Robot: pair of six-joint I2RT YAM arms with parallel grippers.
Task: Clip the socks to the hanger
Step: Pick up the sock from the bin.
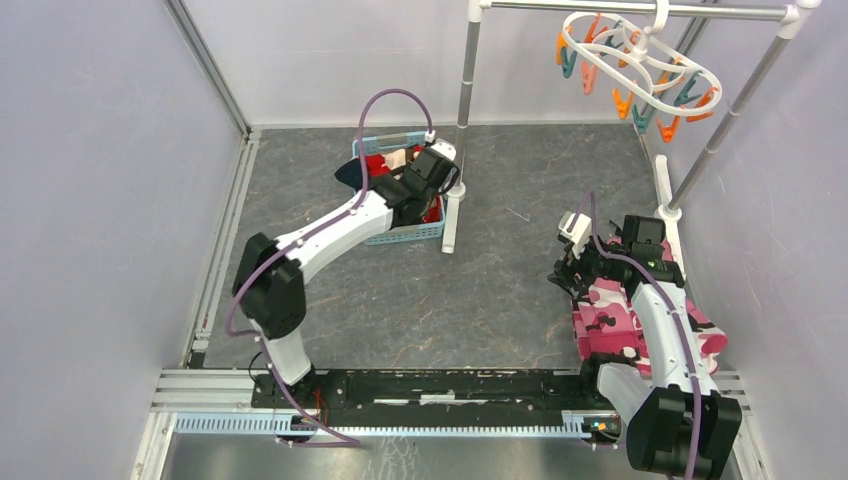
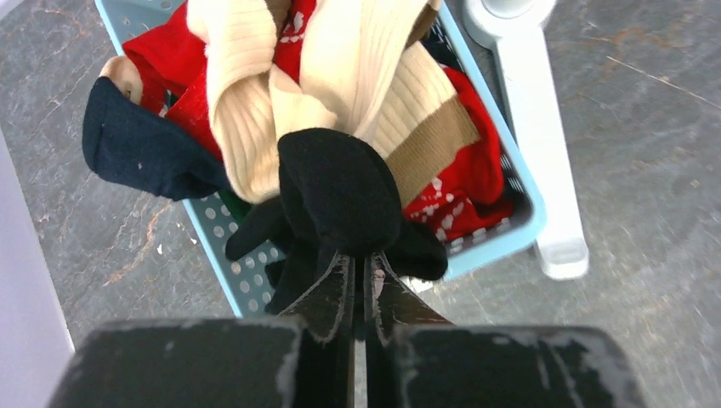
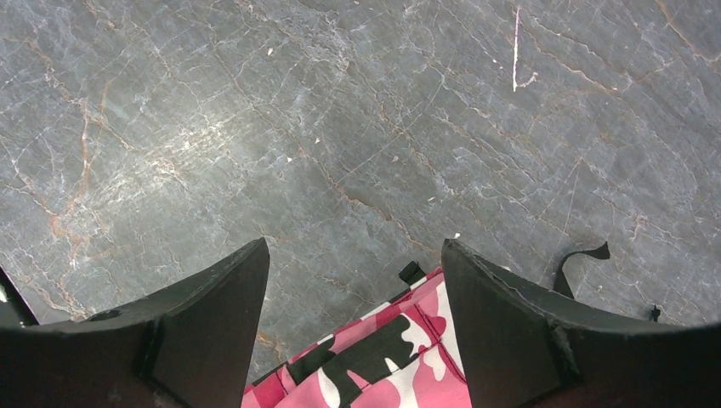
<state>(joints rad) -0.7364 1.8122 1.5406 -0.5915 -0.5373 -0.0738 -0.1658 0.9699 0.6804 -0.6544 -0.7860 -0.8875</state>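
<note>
Left pincer (image 2: 361,265) clamped on black sock (image 2: 340,187), pointing ahead

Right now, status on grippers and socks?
Left gripper shut on black sock over basket. Right gripper open above camouflage cloth. Hanger on rack, nothing clipped.

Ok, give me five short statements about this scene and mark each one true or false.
1. The left pincer is shut on a black sock. True.
2. The right pincer grips the camouflage cloth. False: it is open, above the cloth.
3. The hanger hangs from the metal rack. True.
4. A red sock is clipped to the hanger. False: nothing is clipped to it.
5. The blue basket is empty. False: socks fill it.
</note>
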